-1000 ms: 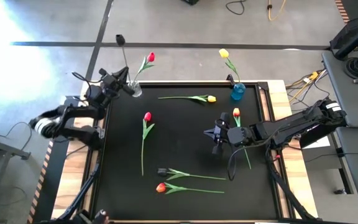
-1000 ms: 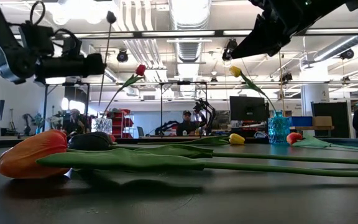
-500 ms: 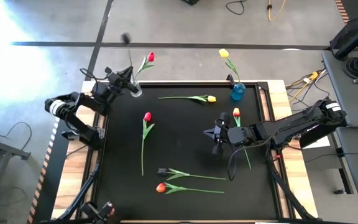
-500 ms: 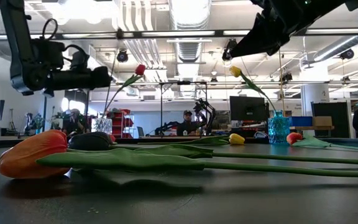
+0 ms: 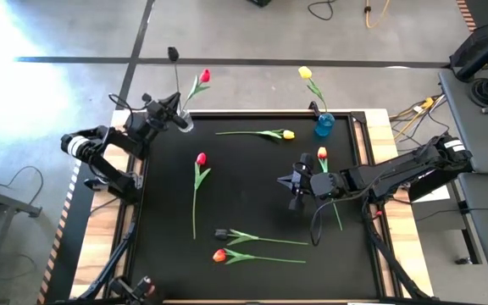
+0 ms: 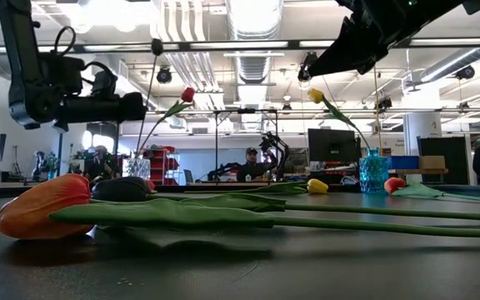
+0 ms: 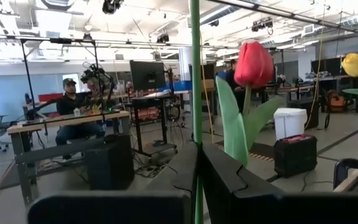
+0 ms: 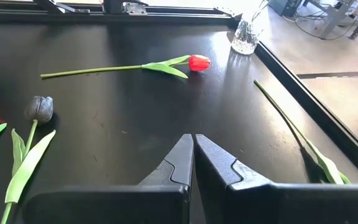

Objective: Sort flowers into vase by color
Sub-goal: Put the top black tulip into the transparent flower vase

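My left gripper is at the table's far left corner, beside the clear vase, shut on a near-black tulip that stands upright. A red tulip stands in that vase by its stem. The blue vase holds a yellow tulip. My right gripper hovers shut over the table's middle right, beside an orange tulip. A yellow tulip, a red tulip, a near-black tulip and an orange-red tulip lie flat on the table. My left gripper pinches the near-black tulip's thin green stem between its two fingers, low on the stem. The fingers lie level and across it. The tulip stands upright with its head high above the gripper. Its lower end is hidden by the fingers.
The black mat has a raised frame with wooden borders outside it. Free room lies in the mat's middle between the lying flowers. In the right wrist view the red tulip and clear vase lie ahead. People sit at desks beyond the table.
My left gripper has moved a little toward the clear vase and down, carrying the near-black tulip upright; its head has sunk lower in the low view. The left arm's elbow has swung up and toward the far edge.
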Available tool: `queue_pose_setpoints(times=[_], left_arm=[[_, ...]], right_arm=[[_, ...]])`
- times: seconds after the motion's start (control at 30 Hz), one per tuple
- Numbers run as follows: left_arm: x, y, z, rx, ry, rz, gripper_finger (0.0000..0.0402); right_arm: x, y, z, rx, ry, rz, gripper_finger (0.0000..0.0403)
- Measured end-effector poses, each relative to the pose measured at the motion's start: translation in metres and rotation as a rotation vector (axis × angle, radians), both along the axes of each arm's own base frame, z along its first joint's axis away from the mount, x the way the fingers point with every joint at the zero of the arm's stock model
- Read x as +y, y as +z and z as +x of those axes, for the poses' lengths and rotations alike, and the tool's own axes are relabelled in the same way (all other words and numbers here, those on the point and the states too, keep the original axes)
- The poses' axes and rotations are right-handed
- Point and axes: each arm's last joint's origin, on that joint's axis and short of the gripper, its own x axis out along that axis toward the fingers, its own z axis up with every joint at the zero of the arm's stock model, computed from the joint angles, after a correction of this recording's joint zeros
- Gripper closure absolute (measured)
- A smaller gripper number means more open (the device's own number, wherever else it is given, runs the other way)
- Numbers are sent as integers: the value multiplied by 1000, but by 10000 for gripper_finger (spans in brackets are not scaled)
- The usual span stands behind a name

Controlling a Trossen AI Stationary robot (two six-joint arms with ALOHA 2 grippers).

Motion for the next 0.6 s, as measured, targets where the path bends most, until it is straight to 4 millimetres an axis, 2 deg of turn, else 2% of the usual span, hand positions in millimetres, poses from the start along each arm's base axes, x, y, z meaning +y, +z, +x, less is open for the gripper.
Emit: queue_pose_setpoints(times=[0.4,0.6], left_arm=[[-2,-2,-1,8,3,-7,400],[-2,-2,-1,8,3,-8,378]], right_arm=[[0,0,0,-2,-2,3,394],[0,1,0,-4,-2,4,394]])
